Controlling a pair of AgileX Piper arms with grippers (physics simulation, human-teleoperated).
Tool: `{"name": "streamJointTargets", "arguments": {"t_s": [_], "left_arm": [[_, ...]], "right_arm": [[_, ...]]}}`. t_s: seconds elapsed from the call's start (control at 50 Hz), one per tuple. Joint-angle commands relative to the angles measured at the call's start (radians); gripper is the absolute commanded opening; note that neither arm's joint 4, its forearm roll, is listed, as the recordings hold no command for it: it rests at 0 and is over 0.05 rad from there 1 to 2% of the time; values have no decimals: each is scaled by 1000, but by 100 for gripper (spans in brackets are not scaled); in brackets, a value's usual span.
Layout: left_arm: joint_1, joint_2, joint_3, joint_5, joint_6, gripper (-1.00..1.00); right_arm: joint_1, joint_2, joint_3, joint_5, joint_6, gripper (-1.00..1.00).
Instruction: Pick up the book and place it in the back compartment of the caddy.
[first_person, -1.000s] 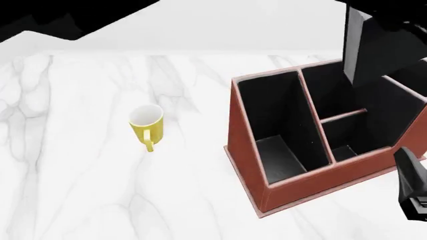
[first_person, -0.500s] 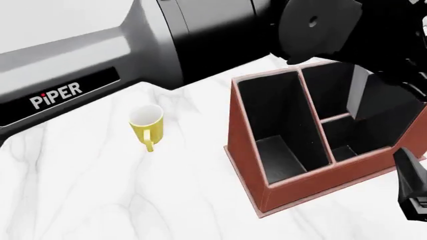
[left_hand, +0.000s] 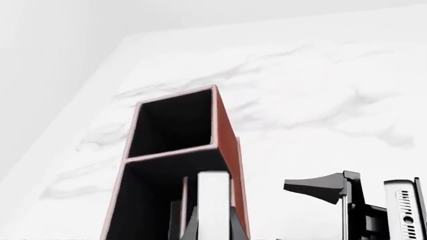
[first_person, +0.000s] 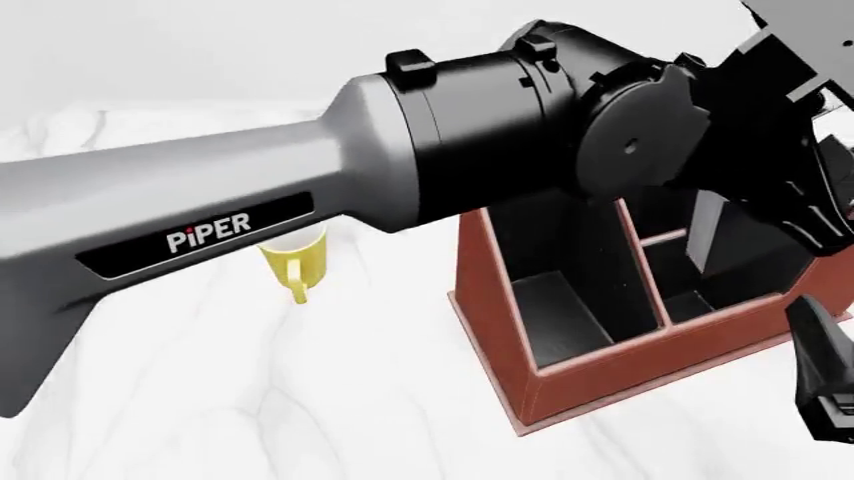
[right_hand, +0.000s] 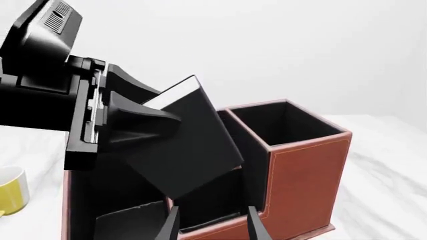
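My left gripper (right_hand: 155, 114) is shut on the black book (right_hand: 187, 150), which hangs tilted over the reddish-brown caddy (right_hand: 300, 175). From the front, the book (first_person: 705, 238) dips toward the two small cells, just above the low divider; the back compartment (first_person: 687, 303) lies against the caddy's right wall. Along the left fingers I see the book's white page edge (left_hand: 213, 200) above the caddy's black cells (left_hand: 173, 120). My right gripper (right_hand: 213, 227) stands open and empty beside the caddy's near right corner (first_person: 827, 395).
A yellow mug (first_person: 296, 265) stands on the marble table (first_person: 267, 400) left of the caddy, half hidden behind the left arm (first_person: 334, 200), which crosses most of the front view. The caddy's long left cell (first_person: 561, 300) is unoccupied.
The left arm has swung further across the front view and lowered the book from above the caddy to just over the small cells. The right gripper has not moved.
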Motion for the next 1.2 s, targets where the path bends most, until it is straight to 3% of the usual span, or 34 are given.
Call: {"name": "streamJointTargets", "arguments": {"t_s": [0.02,0.52,1.2], "left_arm": [[1,0,43,-63,19,-100],[13,54,76,-122,11,-100],[47,145,53,-156,18,-100]], "right_arm": [[-1,1,1,0,2,100],[-2,10,2,-6,7,100],[-3,33,3,-25,13,100]]}}
